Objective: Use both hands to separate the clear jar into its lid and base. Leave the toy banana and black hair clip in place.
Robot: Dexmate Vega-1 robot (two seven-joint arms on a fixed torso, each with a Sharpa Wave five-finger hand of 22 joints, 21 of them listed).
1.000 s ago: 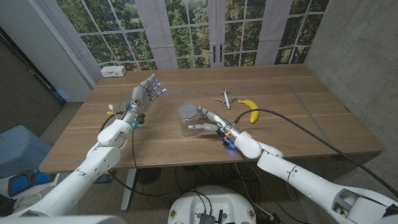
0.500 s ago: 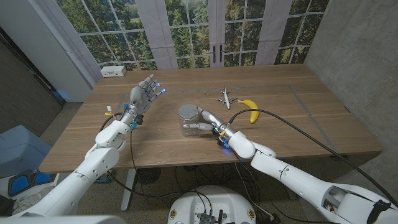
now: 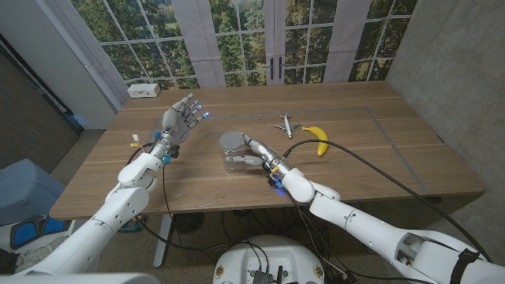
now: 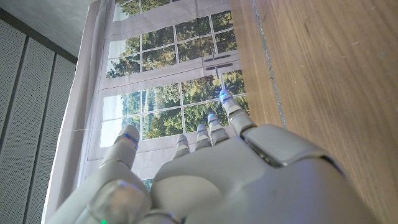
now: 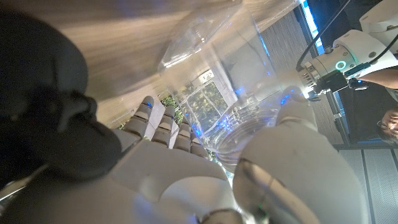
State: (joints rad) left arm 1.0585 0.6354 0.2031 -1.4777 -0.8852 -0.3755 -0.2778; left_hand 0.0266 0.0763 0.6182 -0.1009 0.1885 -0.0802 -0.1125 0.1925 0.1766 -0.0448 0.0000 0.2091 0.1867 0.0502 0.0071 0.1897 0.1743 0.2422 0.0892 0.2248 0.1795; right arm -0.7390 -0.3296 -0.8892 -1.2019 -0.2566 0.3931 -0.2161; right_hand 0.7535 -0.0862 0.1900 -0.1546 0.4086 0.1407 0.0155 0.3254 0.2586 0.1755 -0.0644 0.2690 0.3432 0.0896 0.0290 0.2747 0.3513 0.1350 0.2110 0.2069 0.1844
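clear jar (image 3: 233, 151) upright mid-surface (image 3: 379, 150), lid on | right hand (image 3: 264, 156) grips its side, fingers (image 5: 165, 121) wrapped around it | left hand (image 3: 181, 119) raised apart from jar, fingers spread wide, holding nothing | toy banana (image 3: 317, 139) farther right

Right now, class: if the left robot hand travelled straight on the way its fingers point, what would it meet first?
Probably nothing on the table: the left robot hand points up and away toward the windows, raised apart from the clear jar. Depth is uncertain.
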